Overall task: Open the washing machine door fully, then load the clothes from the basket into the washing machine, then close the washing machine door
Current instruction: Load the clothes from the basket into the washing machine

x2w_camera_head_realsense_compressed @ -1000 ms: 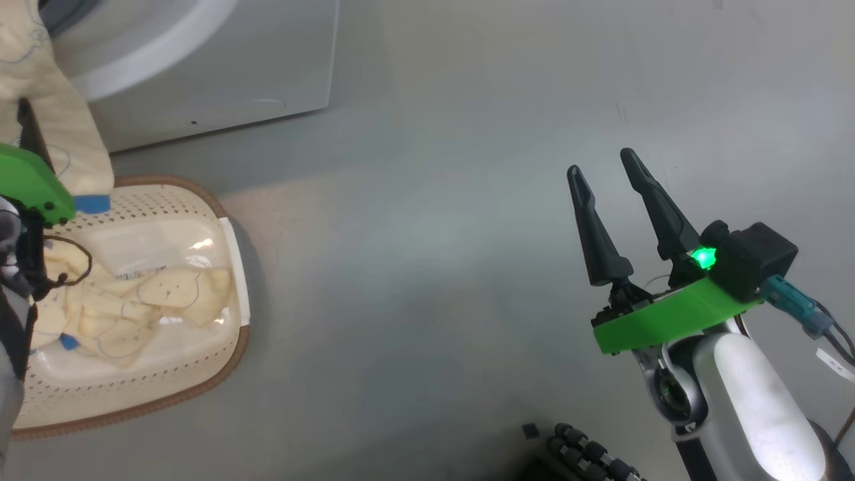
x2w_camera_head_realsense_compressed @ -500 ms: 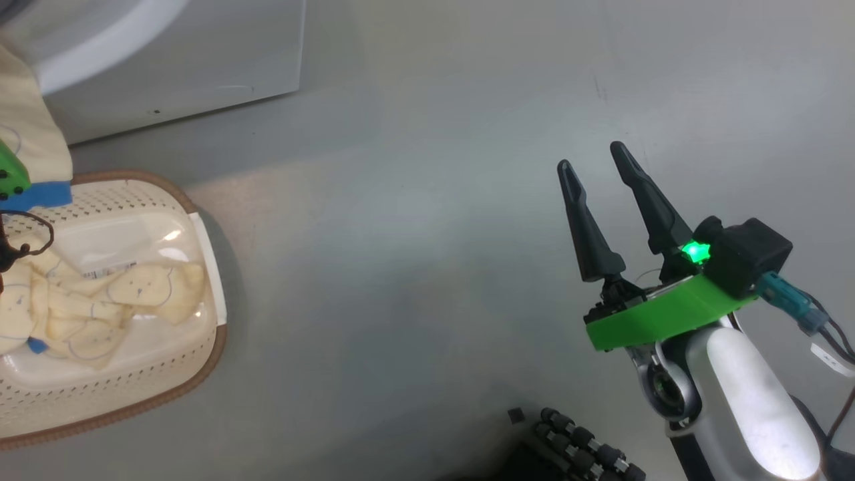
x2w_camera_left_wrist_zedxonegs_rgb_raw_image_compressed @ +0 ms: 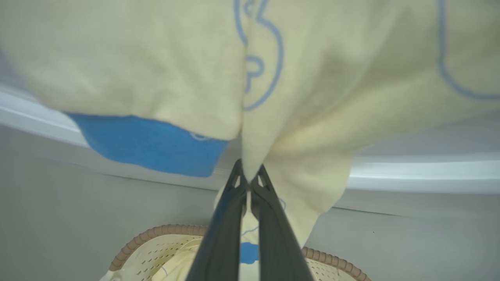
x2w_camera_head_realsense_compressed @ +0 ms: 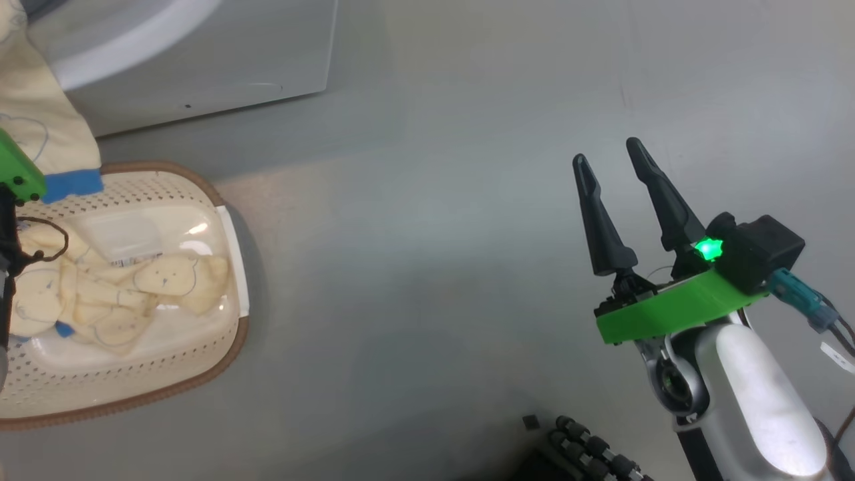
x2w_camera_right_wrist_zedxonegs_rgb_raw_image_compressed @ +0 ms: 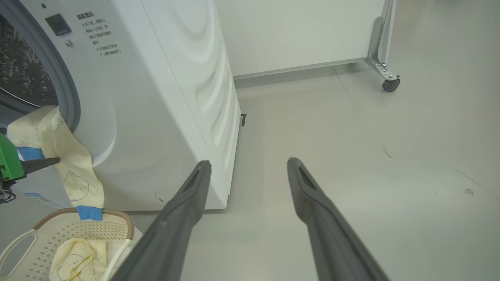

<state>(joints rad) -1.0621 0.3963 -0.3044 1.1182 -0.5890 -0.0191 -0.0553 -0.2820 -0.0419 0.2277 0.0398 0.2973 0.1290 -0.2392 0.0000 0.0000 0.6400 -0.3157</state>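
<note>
Pinched in left hand (x2w_camera_left_wrist_zedxonegs_rgb_raw_image_compressed: pixel 247 178): clothes (x2w_camera_left_wrist_zedxonegs_rgb_raw_image_compressed: pixel 312 78) draping from washing machine (x2w_camera_right_wrist_zedxonegs_rgb_raw_image_compressed: pixel 156 97).

This looks like a lab or test room set up as a laundry corner. At the left of the right wrist view, a white front-loading washing machine (x2w_camera_right_wrist_zedxonegs_rgb_raw_image_compressed: pixel 156 97) stands on a bare, glossy grey floor (x2w_camera_right_wrist_zedxonegs_rgb_raw_image_compressed: pixel 371 175). Behind it, at the upper right, a plain white panel (x2w_camera_right_wrist_zedxonegs_rgb_raw_image_compressed: pixel 297 31) rides on a metal bracket (x2w_camera_right_wrist_zedxonegs_rgb_raw_image_compressed: pixel 375 43) with a small black castor (x2w_camera_right_wrist_zedxonegs_rgb_raw_image_compressed: pixel 391 84). At the lower left of the head view, a cream basket (x2w_camera_head_realsense_compressed: pixel 153 190) of clothes (x2w_camera_head_realsense_compressed: pixel 100 300) sits directly on the floor.
</note>
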